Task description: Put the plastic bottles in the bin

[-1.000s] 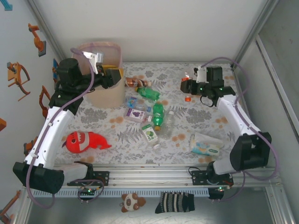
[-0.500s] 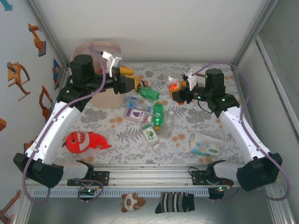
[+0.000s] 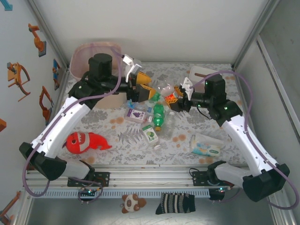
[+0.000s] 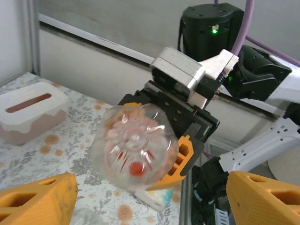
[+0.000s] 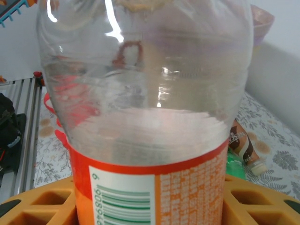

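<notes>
Over the table's middle my right gripper (image 3: 176,95) (image 5: 150,206) is shut on a clear plastic bottle (image 3: 165,89) (image 5: 145,93) with an orange label. It holds the bottle level, base toward the left gripper. My left gripper (image 3: 151,87) (image 4: 150,206) is open and faces that base (image 4: 133,150) without touching it. Its orange fingers (image 4: 40,201) stand wide on either side. Below them on the table lie a green bottle (image 3: 158,115) and a clear one (image 3: 170,120). A brown bottle (image 5: 243,145) lies further back. The pink-beige bin (image 3: 84,48) stands at the far left, partly hidden by my left arm.
A purple-labelled bottle (image 3: 136,114) and a green-labelled one (image 3: 150,135) lie among the other bottles. A red plush fish (image 3: 86,142) is at the near left and a wipes pack (image 3: 206,145) at the near right. A white tissue box (image 3: 199,72) (image 4: 30,110) sits far right.
My left gripper has swung from over the bin to the table's middle and opened. My right gripper has carried the orange-label bottle leftward to meet it.
</notes>
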